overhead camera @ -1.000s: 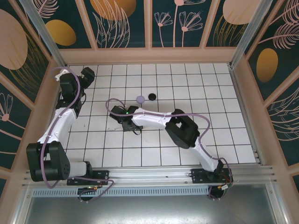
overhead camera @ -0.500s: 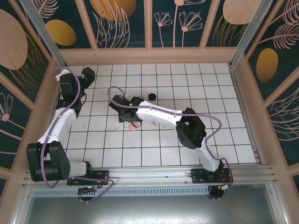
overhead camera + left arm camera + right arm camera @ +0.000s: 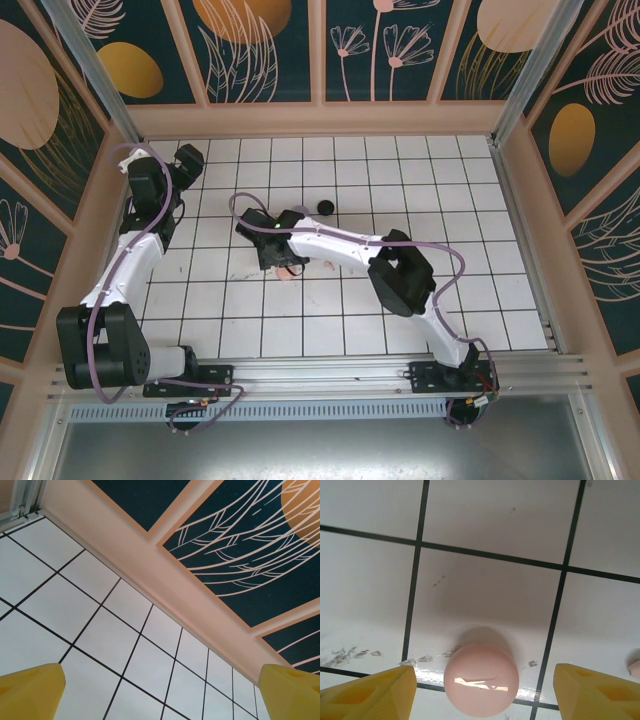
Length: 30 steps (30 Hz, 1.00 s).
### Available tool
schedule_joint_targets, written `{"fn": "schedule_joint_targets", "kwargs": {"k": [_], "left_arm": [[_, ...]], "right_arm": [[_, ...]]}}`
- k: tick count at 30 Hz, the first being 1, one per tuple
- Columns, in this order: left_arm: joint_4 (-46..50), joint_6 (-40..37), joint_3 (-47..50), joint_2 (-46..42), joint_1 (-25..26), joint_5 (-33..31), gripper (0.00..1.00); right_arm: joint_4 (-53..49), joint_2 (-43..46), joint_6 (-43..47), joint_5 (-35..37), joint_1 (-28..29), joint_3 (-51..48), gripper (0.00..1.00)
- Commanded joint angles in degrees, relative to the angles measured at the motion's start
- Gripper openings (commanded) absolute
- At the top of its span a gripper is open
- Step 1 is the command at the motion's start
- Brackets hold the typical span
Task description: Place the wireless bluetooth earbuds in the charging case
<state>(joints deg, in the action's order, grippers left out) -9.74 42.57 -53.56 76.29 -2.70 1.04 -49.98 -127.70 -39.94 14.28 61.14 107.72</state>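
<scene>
Black case (image 3: 325,207) beyond pink case (image 3: 481,678)

- The top camera is looking down from high above and behind the arm bases (image 3: 190,378), taking in the whole floor (image 3: 480,200) from far off.
- The left wrist camera is sitting high over the floor's far left corner, facing across it up to the wall (image 3: 225,555).
- The right wrist camera is hanging close above mid-floor, facing down at the pink case (image 3: 481,677), which the top view is also catching.

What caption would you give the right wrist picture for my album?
Open yellow fingers straddle a round pink case on the white tiled table, not touching it.
</scene>
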Motion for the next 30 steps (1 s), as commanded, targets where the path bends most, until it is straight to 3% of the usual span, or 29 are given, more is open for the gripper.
{"fn": "schedule_joint_targets", "kwargs": {"k": [1, 30], "left_arm": [[-0.8, -1.2, 0.1, -0.6, -0.3, 0.5, 0.99], [-1.0, -0.7, 0.3, -0.4, -0.4, 0.8, 0.99]], "right_arm": [[-1.8, -2.1, 1.9, -0.9, 0.8, 0.6, 0.73], [2.1, -5.6, 2.5, -2.7, 1.0, -3.5, 0.64]]}}
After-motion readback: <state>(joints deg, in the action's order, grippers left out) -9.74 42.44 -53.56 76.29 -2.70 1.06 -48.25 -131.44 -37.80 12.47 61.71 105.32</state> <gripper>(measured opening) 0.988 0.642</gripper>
